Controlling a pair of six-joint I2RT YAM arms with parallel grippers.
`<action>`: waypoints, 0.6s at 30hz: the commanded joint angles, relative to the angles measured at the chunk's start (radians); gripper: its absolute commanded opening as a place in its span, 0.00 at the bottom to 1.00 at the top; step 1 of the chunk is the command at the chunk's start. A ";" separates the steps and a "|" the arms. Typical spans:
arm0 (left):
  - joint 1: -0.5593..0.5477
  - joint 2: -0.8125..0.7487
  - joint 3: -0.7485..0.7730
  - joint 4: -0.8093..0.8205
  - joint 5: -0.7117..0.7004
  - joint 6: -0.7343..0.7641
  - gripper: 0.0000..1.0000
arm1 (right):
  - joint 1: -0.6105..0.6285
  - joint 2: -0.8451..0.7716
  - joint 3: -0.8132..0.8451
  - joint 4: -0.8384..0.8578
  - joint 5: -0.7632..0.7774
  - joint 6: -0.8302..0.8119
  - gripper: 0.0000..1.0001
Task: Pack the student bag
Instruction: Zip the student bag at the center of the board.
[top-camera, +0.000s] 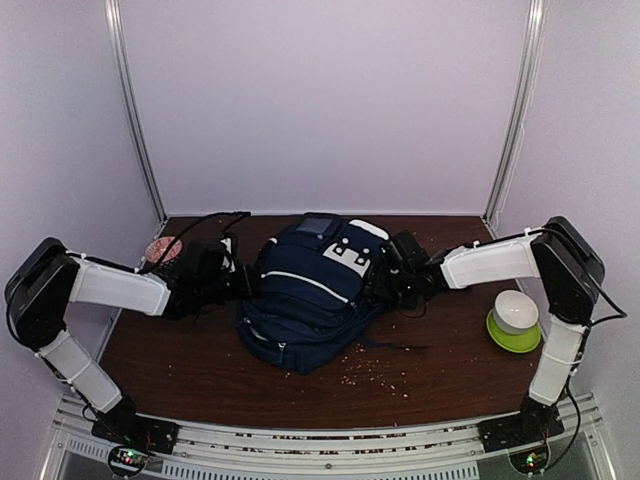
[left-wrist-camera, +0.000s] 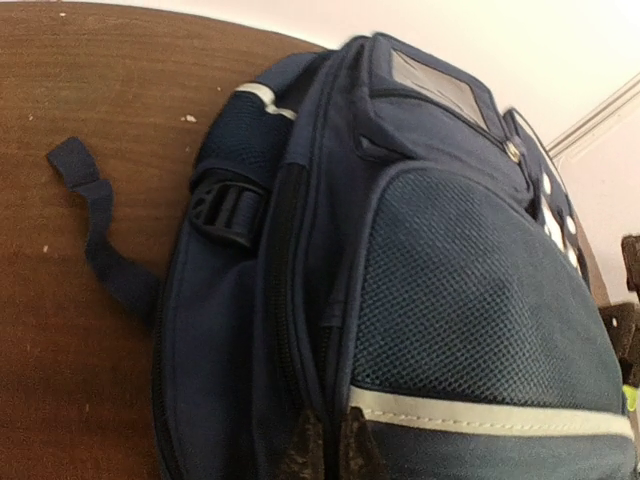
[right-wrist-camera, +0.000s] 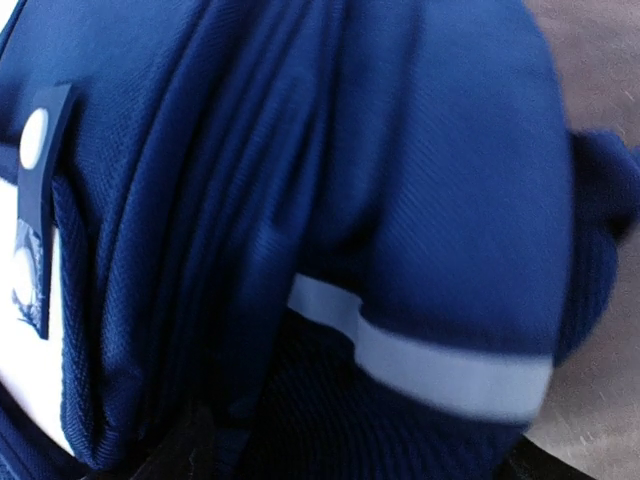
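Note:
The student bag (top-camera: 310, 290), a navy backpack with white stripes, lies in the middle of the brown table (top-camera: 200, 370). My left gripper (top-camera: 243, 280) is at the bag's left side. In the left wrist view its fingertips (left-wrist-camera: 305, 450) stand close together, pinching a seam of the student bag (left-wrist-camera: 440, 300) beside the zip; the left gripper (left-wrist-camera: 333, 450) is shut on that fabric. My right gripper (top-camera: 383, 278) presses against the bag's right side. In the right wrist view the student bag (right-wrist-camera: 330, 180) fills the frame, and the right gripper (right-wrist-camera: 340, 465) stands wide open around its bulging side.
A white bowl sits on a green dish (top-camera: 513, 320) at the right, close to the right arm. A round pinkish object (top-camera: 163, 250) lies at the back left. Crumbs (top-camera: 380, 370) dot the table in front of the bag. A loose dark strap (left-wrist-camera: 95, 230) trails left of the bag.

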 joint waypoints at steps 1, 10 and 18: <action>-0.227 -0.089 -0.144 0.026 0.062 -0.124 0.00 | 0.064 0.104 0.178 0.169 -0.275 -0.116 0.83; -0.404 -0.140 -0.072 -0.096 -0.082 -0.167 0.26 | 0.061 0.182 0.454 -0.046 -0.239 -0.239 0.83; -0.410 -0.370 -0.088 -0.349 -0.180 -0.117 0.76 | 0.066 -0.097 0.299 -0.043 -0.111 -0.288 0.85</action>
